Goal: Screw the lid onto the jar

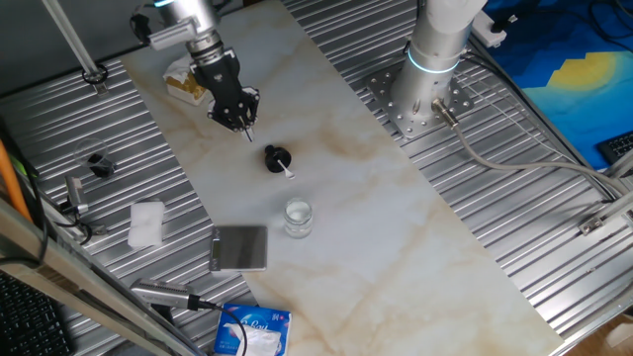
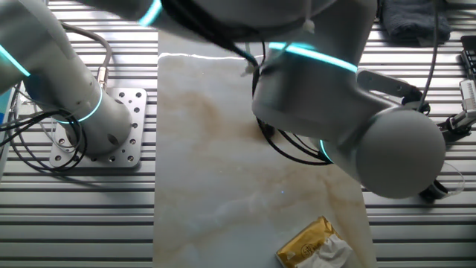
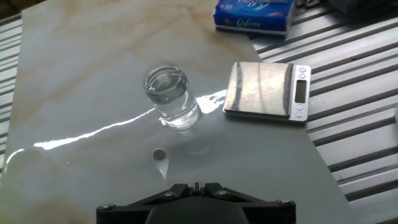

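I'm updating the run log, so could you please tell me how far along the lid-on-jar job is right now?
Nothing looks finished yet. The jar stands open and upright on the marble table, beside the grey scale. The lid lies apart from it on the table, ungrasped. The gripper hangs just above and beside the lid, holding nothing; whether it is open I cannot tell. Left: grasp the lid, carry it to the jar, seat and screw it.

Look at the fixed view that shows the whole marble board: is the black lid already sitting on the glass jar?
No: the lid lies on the marble board apart from the open-topped jar.
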